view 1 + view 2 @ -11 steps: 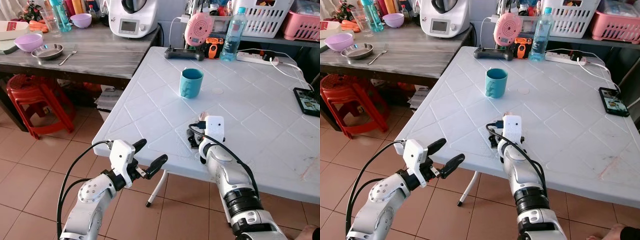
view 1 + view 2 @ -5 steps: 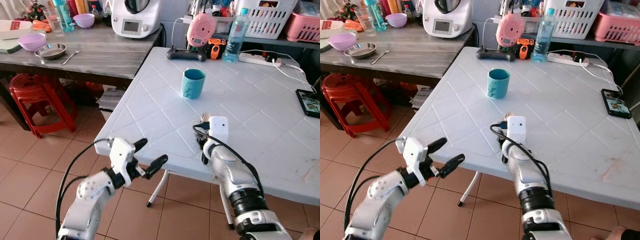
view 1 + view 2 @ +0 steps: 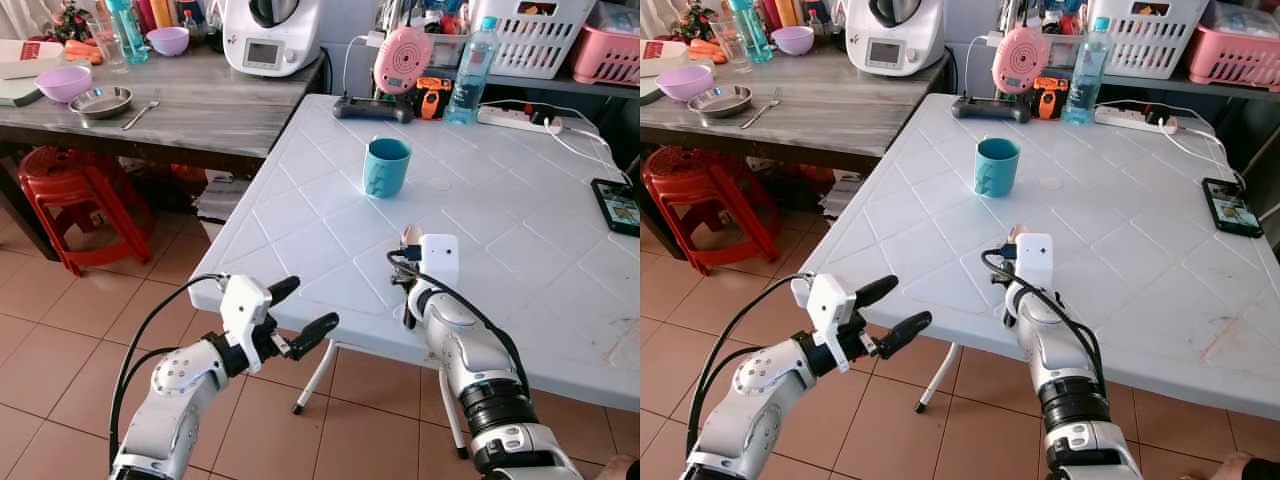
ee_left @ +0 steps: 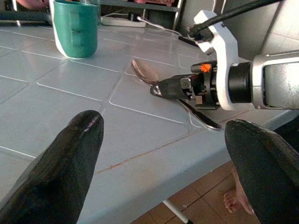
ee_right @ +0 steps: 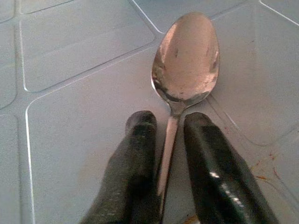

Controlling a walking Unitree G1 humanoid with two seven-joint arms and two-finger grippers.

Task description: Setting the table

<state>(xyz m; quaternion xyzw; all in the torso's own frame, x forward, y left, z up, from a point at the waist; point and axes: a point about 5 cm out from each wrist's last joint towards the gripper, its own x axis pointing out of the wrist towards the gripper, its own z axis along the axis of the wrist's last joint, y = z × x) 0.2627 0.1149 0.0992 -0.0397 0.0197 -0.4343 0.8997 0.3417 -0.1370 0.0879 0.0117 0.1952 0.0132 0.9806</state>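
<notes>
Right now my right gripper [image 5: 163, 140] sits low on the white table [image 3: 520, 230], its two black fingers [image 5: 135, 154] slightly open around the handle of the spoon [image 5: 187, 60], one on each side of the thin neck. From the left wrist view the spoon looks flat on the tabletop, bowl up. Its long axis runs straight out along my fingers, bowl beyond the tips and pointing toward the teal mug [image 3: 385, 166], which stands well apart further up the table. My left gripper [image 3: 300, 315] hangs off the near table edge with its fingers spread wide and nothing between them. The right arm is plainly the one on the job; I judge any shift of the spoon goes along that handle line
</notes>
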